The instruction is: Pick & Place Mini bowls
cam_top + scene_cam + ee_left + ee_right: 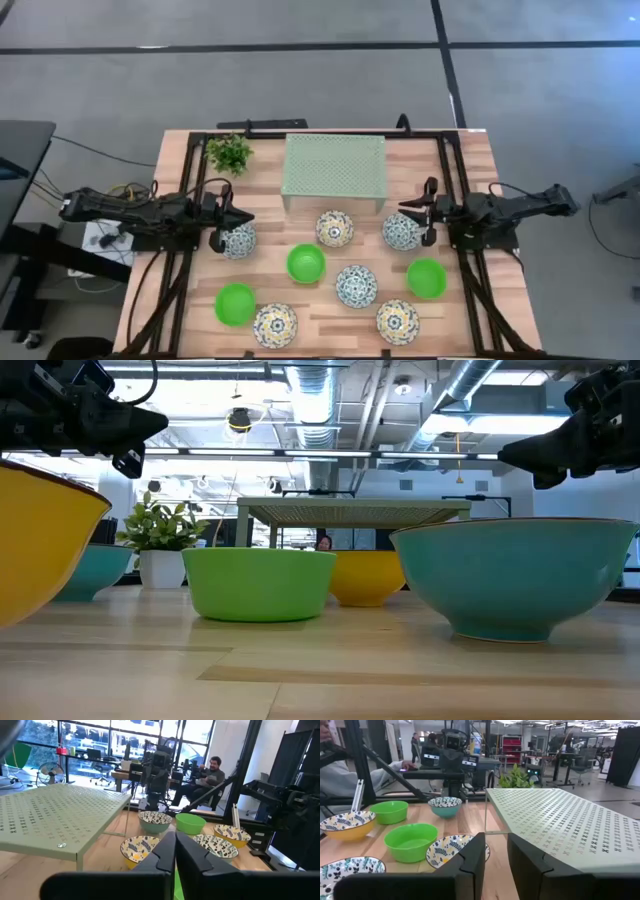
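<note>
Overhead cam, table-level cam, two wrist cams

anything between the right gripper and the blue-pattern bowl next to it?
Nothing visible. In the high view the right gripper hangs at the edge of that bowl, fingers apart, with no other bowl between them. The rack stands just beyond the bowl, off to the side. The left gripper waits, shut, across the table.

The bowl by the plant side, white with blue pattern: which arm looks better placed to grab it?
Probably the left. The left gripper hovers right at that blue-patterned bowl, fingers shut. The right gripper sits across the table beside another bowl.
</note>
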